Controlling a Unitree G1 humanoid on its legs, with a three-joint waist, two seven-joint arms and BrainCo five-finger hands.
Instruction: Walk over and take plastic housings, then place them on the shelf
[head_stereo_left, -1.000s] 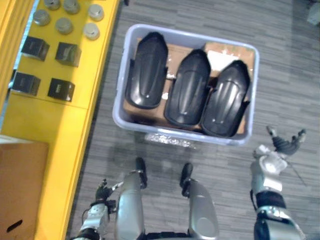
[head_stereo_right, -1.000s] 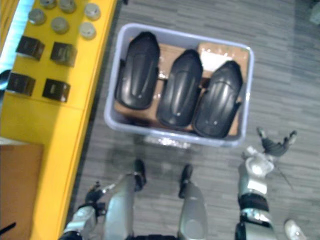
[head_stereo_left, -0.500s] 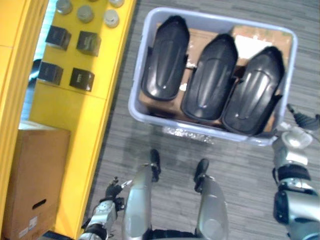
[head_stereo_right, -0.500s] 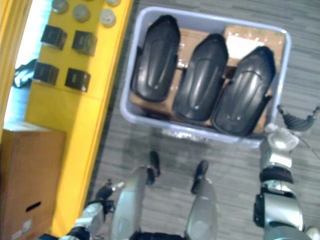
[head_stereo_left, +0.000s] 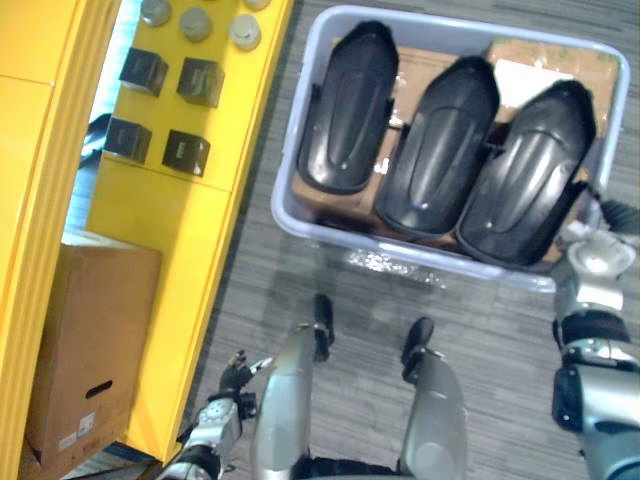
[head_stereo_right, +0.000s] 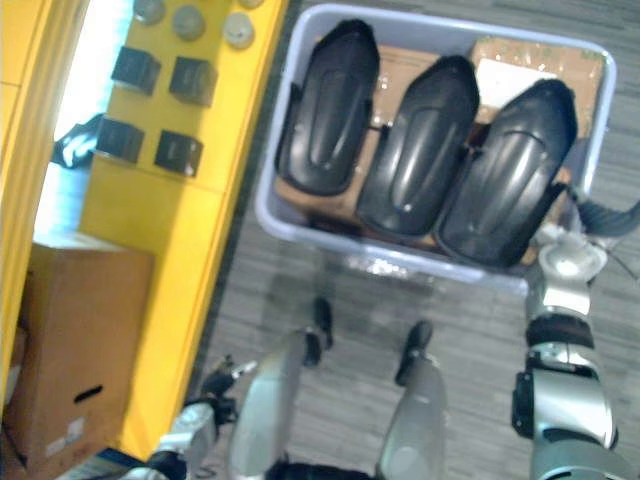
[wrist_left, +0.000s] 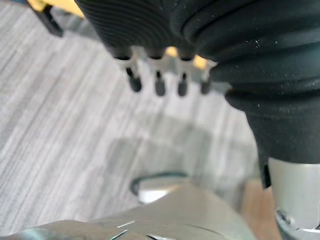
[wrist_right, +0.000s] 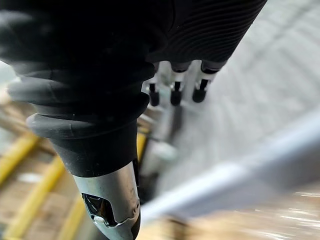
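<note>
Nearest, at 7 o'clock, the left hand (head_stereo_left: 234, 380) hangs low beside the yellow shelf (head_stereo_left: 170, 240), fingers straight and loose, nothing in it. The right hand (head_stereo_right: 598, 214) is at 2 o'clock, just beside the near right corner of the pale bin (head_stereo_left: 288, 215). Its fingers are relaxed and apart, also empty; can't tell if it touches the rim.

Dead ahead at 12, three black plastic housings lie side by side in the bin on cardboard (head_stereo_left: 405, 75): left housing (head_stereo_left: 345, 110), middle housing (head_stereo_left: 440, 140), right housing (head_stereo_left: 530, 170). They are packed close, none taken yet.

Further off at 10 o'clock, small black boxes (head_stereo_left: 165, 85) and silver caps (head_stereo_left: 195, 20) sit on the shelf.

Risks, my read:
- The right hand could snag the bin wall reaching in.
- The housings look glossy and curved, so a one-hand grip likely slips.
- With packing this tight, lifting one may drag its neighbour.
- The shelf is crowded there, so a careless set-down could knock boxes or caps off.
</note>
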